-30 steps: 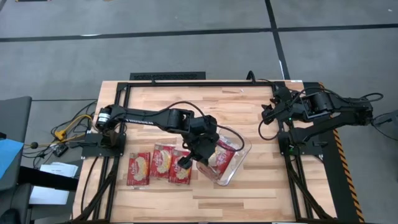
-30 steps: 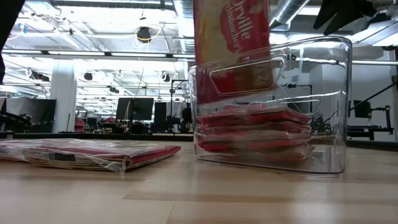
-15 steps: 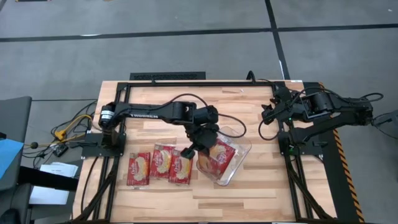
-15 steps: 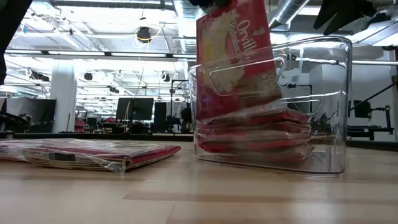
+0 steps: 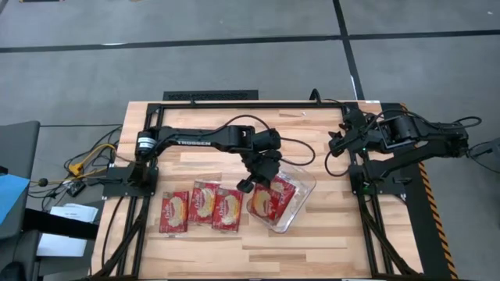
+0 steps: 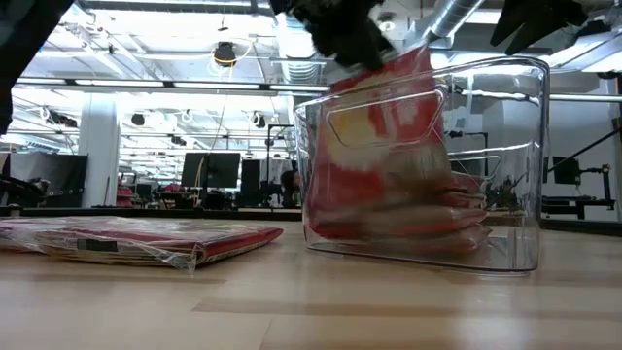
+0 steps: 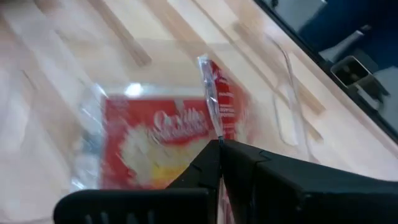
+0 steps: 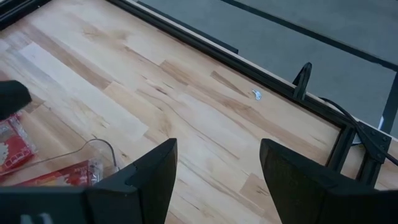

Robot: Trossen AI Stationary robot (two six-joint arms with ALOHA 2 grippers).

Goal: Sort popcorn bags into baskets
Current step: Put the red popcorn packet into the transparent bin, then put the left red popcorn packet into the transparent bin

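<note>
Loose popcorn bags (image 5: 200, 208): three flat in a row on the near-left of the table (image 5: 328, 242), face up, likely awaiting pickup.
Basket (image 5: 304, 191): clear tub right of that row, holding a stack of packets.
Held bag (image 6: 389, 126): tilted into the tub's left end, angled to slide onto the stack.
Left gripper (image 5: 258, 175): over the tub's far-left edge, fingers pinched together on the bag's top seam.
Right gripper (image 5: 336, 142): parked far right, fingers apart, empty.

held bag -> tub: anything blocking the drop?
Nothing visible. The left gripper, shut on a popcorn bag, has it tilted inside the open top of the clear tub, above the bags already stacked there. The right gripper waits open at the table's edge.
</note>
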